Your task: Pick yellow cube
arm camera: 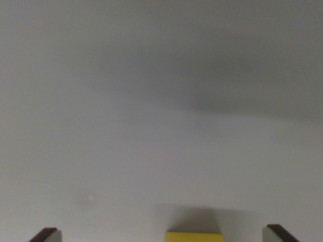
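Two dark fingertips [46,234] at the bottom corners of the wrist view, one at the wrist view's left, the other [278,233] at the wrist view's right, set wide apart with nothing clamped between them. Gripper [162,235] spread open, only the tips showing, the rest cut off by the lower edge. Midway between those tips, a little toward the wrist view's right of centre, the yellow cube [194,237], just its top strip visible at the bottom edge; apart from both tips, no contact seen on either side. Beyond the cube, a soft grey shadow [199,217] lying on the surface directly ahead of it. Farther out, a plain pale grey surface [101,166] filling the whole view, blurred and featureless. Farthest from the gripper, a broad darker shadow band [227,85] slanting across the upper part, heavier toward the wrist view's right. No containers anywhere in sight
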Controlling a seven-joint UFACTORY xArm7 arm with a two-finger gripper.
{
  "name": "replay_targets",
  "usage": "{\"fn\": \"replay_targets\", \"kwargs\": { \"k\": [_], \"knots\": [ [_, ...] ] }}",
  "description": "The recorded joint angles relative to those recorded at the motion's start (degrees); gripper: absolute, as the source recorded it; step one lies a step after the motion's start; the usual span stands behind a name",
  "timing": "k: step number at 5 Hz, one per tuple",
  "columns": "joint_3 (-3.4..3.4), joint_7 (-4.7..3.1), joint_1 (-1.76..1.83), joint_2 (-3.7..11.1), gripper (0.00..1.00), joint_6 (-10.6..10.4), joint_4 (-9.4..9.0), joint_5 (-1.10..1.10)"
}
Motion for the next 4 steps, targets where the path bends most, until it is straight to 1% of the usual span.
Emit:
{"fn": "replay_targets", "kwargs": {
  "k": [1, 2, 3, 4],
  "knots": [
    [-0.26, -0.77, -0.23, 0.43, 0.0, -2.55, -2.16, 0.21],
    [-0.26, -0.77, -0.23, 0.43, 0.0, -2.55, -2.16, 0.21],
    [-0.49, -1.48, -0.45, 0.82, 0.0, -4.89, -4.15, 0.41],
    [-0.49, -1.48, -0.45, 0.82, 0.0, -4.89, -4.15, 0.41]
  ]
}}
